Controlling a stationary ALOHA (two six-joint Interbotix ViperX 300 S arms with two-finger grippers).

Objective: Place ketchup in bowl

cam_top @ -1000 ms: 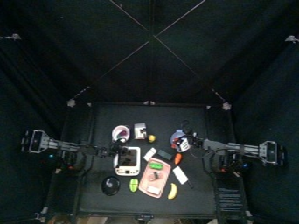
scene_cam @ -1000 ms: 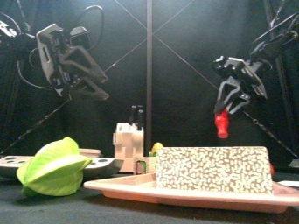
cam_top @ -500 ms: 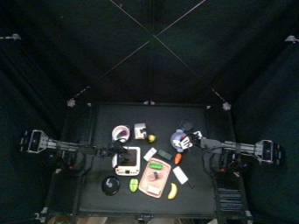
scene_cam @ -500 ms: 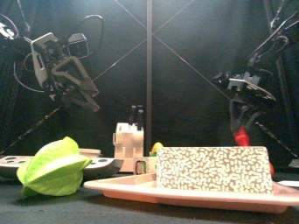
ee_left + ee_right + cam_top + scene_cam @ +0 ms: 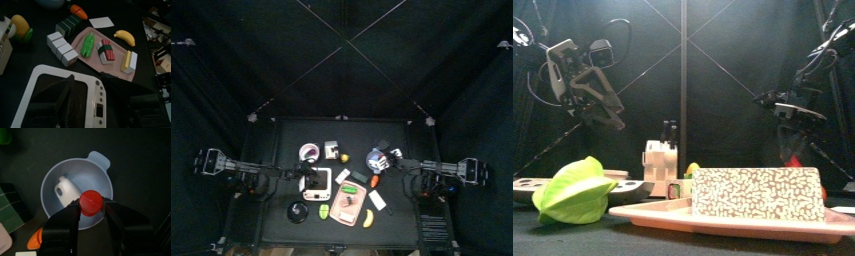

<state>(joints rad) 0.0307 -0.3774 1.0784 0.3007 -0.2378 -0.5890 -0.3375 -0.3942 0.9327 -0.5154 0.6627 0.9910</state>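
Lowered since a second ago: right gripper (image 5: 91, 210), jaws part-open and clamped on the ketchup (image 5: 91, 203), now directly over the bowl (image 5: 77, 190), not yet touching it. White item lying inside. Left gripper (image 5: 609, 112) raised at the left, little changed, jaws unreadable.

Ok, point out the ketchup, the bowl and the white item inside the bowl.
ketchup (image 5: 91, 203): right wrist view, its round red end.
bowl (image 5: 57, 175): right wrist view, bare inner wall.
white item (image 5: 64, 190): right wrist view, its body.
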